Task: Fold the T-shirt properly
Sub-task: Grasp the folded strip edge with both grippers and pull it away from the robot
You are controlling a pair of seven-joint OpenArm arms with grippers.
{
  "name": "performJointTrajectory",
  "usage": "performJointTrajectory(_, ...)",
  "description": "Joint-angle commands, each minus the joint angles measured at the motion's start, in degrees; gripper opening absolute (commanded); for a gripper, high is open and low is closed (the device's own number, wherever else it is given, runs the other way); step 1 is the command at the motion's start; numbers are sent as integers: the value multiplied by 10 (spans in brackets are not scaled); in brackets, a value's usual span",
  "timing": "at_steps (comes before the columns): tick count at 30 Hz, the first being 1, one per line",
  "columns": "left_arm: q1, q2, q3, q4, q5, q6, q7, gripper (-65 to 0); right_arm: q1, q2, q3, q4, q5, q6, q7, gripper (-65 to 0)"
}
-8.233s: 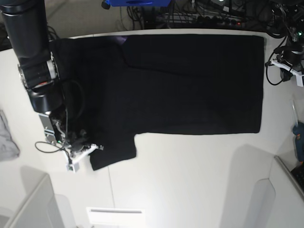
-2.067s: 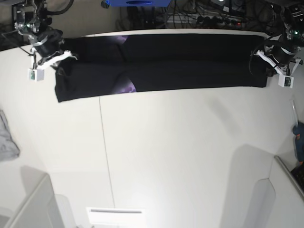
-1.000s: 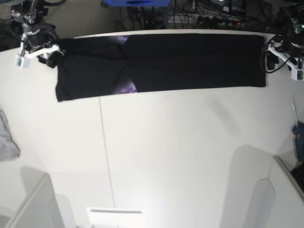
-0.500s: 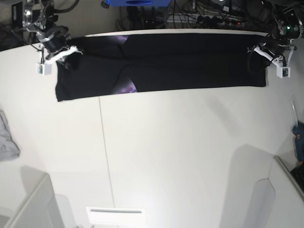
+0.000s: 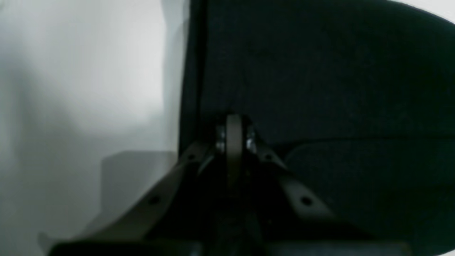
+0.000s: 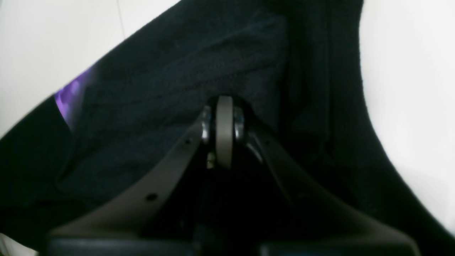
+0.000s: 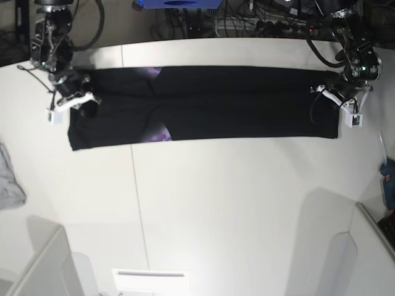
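My shirt (image 7: 234,102) lies as a long black band across the far part of the white surface (image 7: 234,209), and it now sits nearer than half a second ago: bare white shows beyond its far edge, where before it ran right up to the surface's back edge. A purple patch of print (image 7: 157,132) peeks out at the near fold. My left jaws (image 7: 330,94) are pressed together on the shirt's end on the base view's right; my wrist view shows the tips (image 5: 233,133) meeting in dark cloth (image 5: 320,78). My right jaws (image 7: 77,98) pinch the other end the same way, tips (image 6: 224,121) closed into the folds (image 6: 160,106). Both were apart from the cloth a second ago. A grey cloth (image 7: 9,179) lies at the surface's edge
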Motion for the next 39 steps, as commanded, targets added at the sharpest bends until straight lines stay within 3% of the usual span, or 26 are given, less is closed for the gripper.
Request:
performJointTrajectory(1, -13, -7, -2, -1, 15, 5, 5, -650, 14, 8, 2, -10, -15, -16, -6, -650)
performJointTrajectory(7, -53, -8, -3, 3, 25, 5, 7, -650, 80, 15, 1, -52, -16, -33, -30, -650)
performJointTrajectory(13, -29, -6, -30, 119, 17, 2, 7, -650, 58, 14, 6, 63, -13, -33, -73, -650)
performJointTrajectory(16, -7, -8, -62, 157, -39, 2, 8, -650, 29, 12, 5, 139, -11, -33, -82, -650)
performJointTrajectory(21, 44, -25, -111, 154, -191, 2, 7, -650, -21, -2, 2, 262, -12, -33, -82, -650)
performJointTrajectory(25, 78, -33, -128, 136, -261, 2, 4, -650, -43, -7, 1, 301, -12, -33, -82, -650)
performJointTrajectory(27, 82, -33, -128, 125, -268, 1, 3, -522, -46, -7, 1, 300, -12, -33, -82, -650)
performJointTrajectory(30, 80, -33, -122, 93, -269, -2, 2, -258, -51, -7, -1, 300, -12, -33, -87, -650)
performJointTrajectory(32, 78, -33, -121, 74, -269, -21, 2, -138, -52, -7, -13, 300, -12, -33, -95, -650)
performJointTrajectory(34, 64, -32, -120, 55, -268, -51, 2, -82, -53, -7, -20, 300, -12, -33, -96, -650)
performJointTrajectory(36, 54, -32, -120, 25, -268, -72, 2, -82, -53, -7, -34, 300, -13, -33, -96, -650)
performJointTrajectory(39, 31, -32, -118, -17, -268, -76, 2, -97, -53, -7, -51, 300, -13, -33, -95, -650)
